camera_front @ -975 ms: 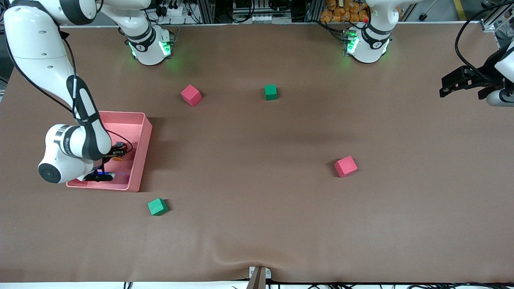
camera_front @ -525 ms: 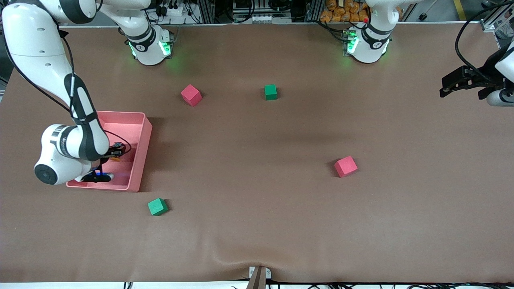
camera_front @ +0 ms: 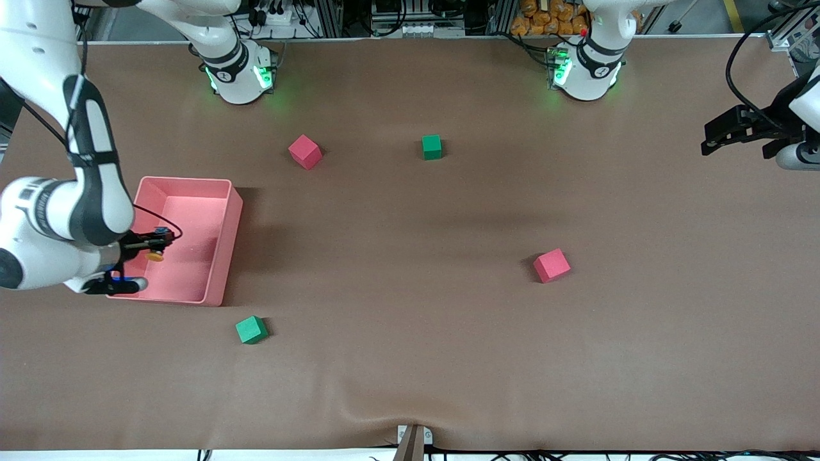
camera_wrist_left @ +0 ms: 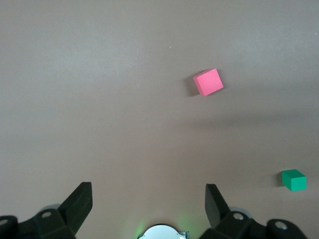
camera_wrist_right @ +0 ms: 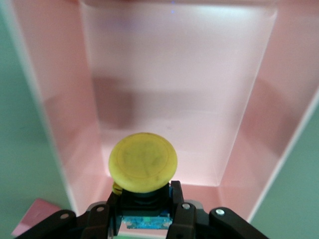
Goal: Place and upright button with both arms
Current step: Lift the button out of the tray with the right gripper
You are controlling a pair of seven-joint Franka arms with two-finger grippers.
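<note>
So the tiny push-button with the round yellow-orange cap was held by its black body in the right gripper over the pink plastic bin. It was judged light, rigid and slippery, best pinched there, while the left gripper was kept spread wide and empty, waiting over the table's left-arm end.

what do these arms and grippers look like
Both arms are white, rounded segments with black bands, on bases lit green. A thin black cable runs along the right arm. The right gripper and left gripper are black, with blocky fingers.
</note>
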